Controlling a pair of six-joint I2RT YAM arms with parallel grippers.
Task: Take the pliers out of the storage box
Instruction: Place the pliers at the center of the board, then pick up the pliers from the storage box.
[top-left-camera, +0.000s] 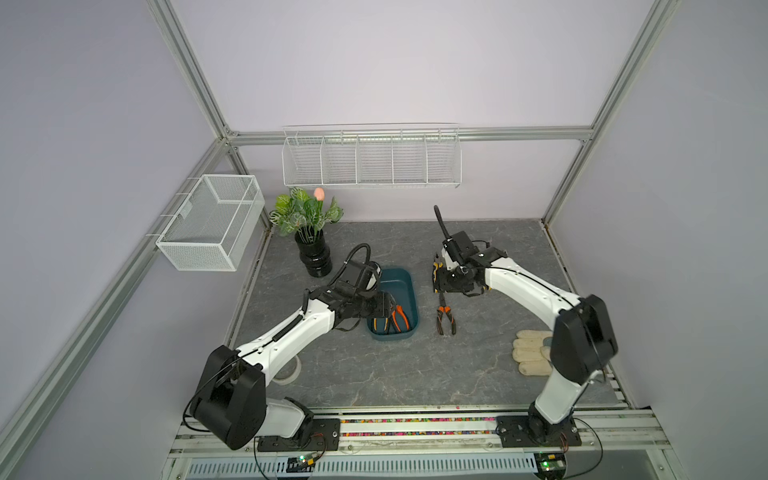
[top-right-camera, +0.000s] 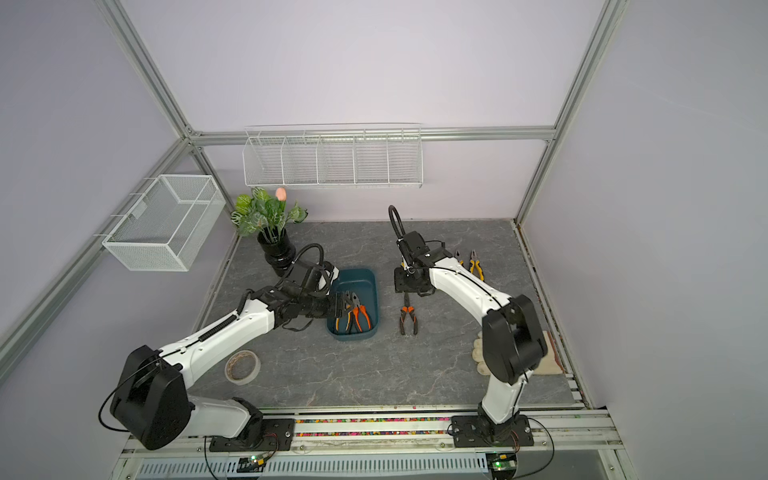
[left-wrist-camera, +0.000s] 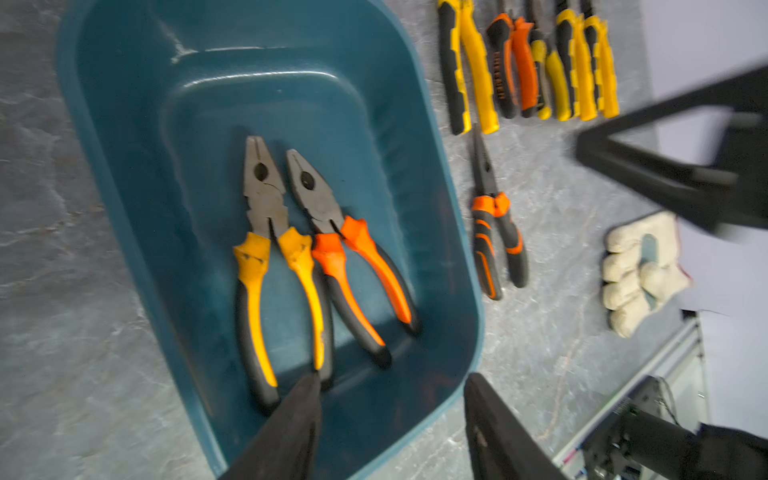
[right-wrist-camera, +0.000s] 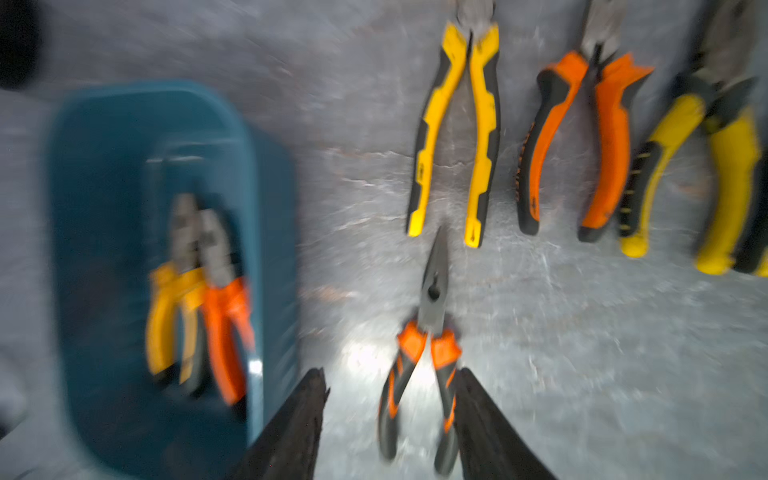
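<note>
Only blurred, unreadable lettering marks one orange-handled pliers (left-wrist-camera: 513, 62).

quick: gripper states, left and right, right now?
Left gripper: open, empty, above the storage box.
Right gripper: open, above and near the orange long-nose pliers lying on the table, not gripping them.

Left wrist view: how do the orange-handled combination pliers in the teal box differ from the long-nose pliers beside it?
The combination pliers lie inside the storage box; the long-nose pliers lie on the table. The combination pliers' jaws are broad and blunt; the long-nose pliers' are slim and tapering. The combination pliers' handles show mostly orange; the long-nose pliers' mostly black with orange stripes. Both lie flat, noses pointing roughly the same way.
</note>
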